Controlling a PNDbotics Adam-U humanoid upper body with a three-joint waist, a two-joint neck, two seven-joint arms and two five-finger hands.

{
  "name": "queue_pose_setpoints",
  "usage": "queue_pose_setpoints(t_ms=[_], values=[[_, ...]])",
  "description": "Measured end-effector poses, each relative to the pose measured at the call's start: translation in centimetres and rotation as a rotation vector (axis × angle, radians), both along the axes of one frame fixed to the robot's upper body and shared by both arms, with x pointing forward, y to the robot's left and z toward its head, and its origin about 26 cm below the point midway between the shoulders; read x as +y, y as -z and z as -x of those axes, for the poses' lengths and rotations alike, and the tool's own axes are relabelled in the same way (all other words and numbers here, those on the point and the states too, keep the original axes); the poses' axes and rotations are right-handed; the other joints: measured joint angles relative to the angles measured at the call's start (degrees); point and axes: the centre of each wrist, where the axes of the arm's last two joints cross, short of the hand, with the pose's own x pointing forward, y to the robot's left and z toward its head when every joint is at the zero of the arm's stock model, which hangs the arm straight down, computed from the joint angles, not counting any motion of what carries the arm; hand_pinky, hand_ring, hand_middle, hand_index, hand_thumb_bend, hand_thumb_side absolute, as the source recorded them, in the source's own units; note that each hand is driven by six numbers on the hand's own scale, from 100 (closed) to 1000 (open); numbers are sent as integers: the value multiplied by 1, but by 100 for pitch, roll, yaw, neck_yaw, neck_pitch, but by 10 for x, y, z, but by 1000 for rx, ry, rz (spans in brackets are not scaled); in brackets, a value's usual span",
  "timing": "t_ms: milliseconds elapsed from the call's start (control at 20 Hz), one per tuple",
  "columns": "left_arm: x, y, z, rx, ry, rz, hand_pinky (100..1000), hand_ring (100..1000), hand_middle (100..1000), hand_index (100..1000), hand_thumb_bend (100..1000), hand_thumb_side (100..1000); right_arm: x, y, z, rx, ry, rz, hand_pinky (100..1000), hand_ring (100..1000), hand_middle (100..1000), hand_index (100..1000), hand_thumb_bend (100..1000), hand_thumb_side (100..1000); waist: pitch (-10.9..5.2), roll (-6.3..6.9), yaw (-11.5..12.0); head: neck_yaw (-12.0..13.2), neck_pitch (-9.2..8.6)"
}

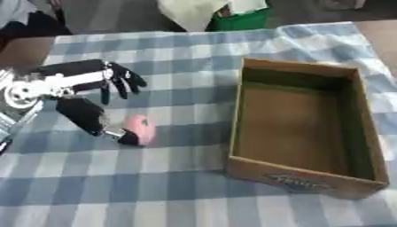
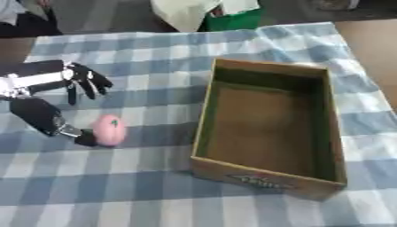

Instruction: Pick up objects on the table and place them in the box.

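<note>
Pink peach-like toy lies on the blue-and-white checked tablecloth, left of the cardboard box and apart from it. A small dark green mark shows on top of it in the right eye view, maybe a stem.

Left hand comes in from the left edge and hangs over the toy. Thumb reaches down, its tip in the air, higher than the toy; fingers droop above and behind, spread, not touching it. So the hand is apart, nothing clamped. The pose reads as about to bracket the toy for a pinch: thumb to come down on one side, fingers on the other.

Box is empty inside, long side running away from the robot, open top facing up, a printed label on the near wall. It sits to the right, so the carry would be a short sideways move.

Right hand shows in neither view. A green container stands beyond the far table edge.
</note>
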Motion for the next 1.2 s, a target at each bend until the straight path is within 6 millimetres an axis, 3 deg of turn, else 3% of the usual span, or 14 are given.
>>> queue_pose_setpoints(t_ms=[550, 650, 700, 1000, 1200], values=[[5, 18, -14, 4, 7, -135, 514, 741, 766, 861, 731, 507, 1, 1, 0, 7, -2, 2, 872, 853, 625, 932, 100, 1000, 55, 7, -25, 4, -2], [4, 19, -17, -2, 4, -138, 509, 738, 752, 862, 675, 513, 1, 1, 0, 8, -2, 5, 873, 854, 624, 931, 100, 1000, 59, 7, -34, 8, -3], [3, 20, -18, -4, 3, -138, 507, 736, 744, 864, 713, 524, 1, 1, 0, 9, -2, 5, 873, 854, 624, 931, 100, 1000, 61, 7, -37, 12, -4], [0, 26, -24, -64, -12, -147, 485, 725, 717, 874, 662, 564, 3, 2, 0, 11, -4, 0, 874, 855, 624, 931, 100, 1000, 97, -2, -61, 31, -12], [0, 32, -29, -97, -20, -163, 468, 709, 698, 854, 602, 532, 3, 2, 0, 12, -5, 1, 874, 855, 623, 932, 100, 1000, 115, -7, -69, 43, -12]])
